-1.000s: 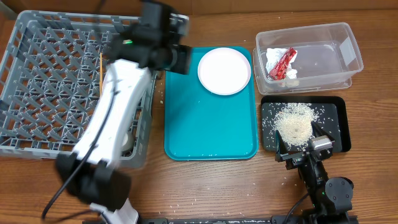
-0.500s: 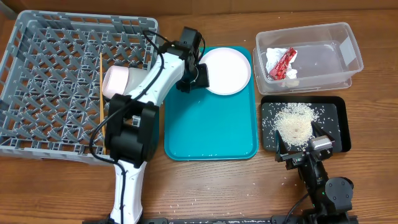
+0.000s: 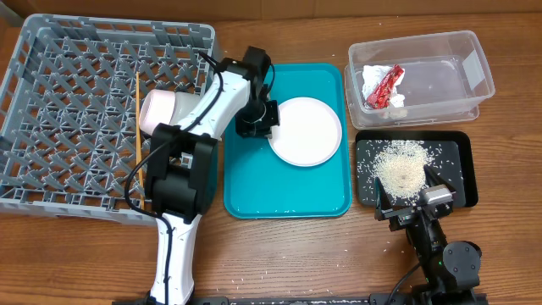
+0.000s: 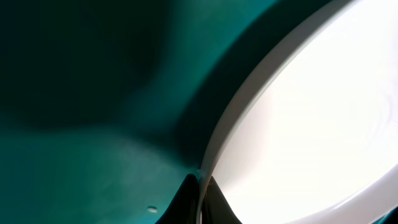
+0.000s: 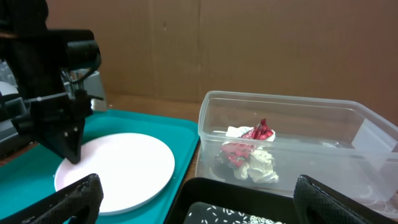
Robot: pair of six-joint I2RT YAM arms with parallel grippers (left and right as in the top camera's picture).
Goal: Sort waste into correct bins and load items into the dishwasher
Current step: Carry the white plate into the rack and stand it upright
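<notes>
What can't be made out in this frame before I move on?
Dish rack near-right corner: overhead, left arm covers it.
Rice pile: right wrist, cut off by bottom edge.
Plate: left wrist, too close and blurred; only part of its rim and white face shows.

On the surface [image 3: 296, 254], the dish rack [image 3: 76, 102] fills the far left, with a chopstick [image 3: 137, 114] lying in it toward its right side. Just right of the rack lies the serving tray [image 3: 279, 186], and the plate [image 3: 309, 131] rests on its far-right part. At the far right stands the tub [image 3: 478, 63], holding the napkin [image 3: 371, 80] with the wrapper [image 3: 385, 86] on top. Just nearer than the tub sits the shallow tray [image 3: 457, 182], with rice [image 3: 400, 165] heaped in its left half.
</notes>
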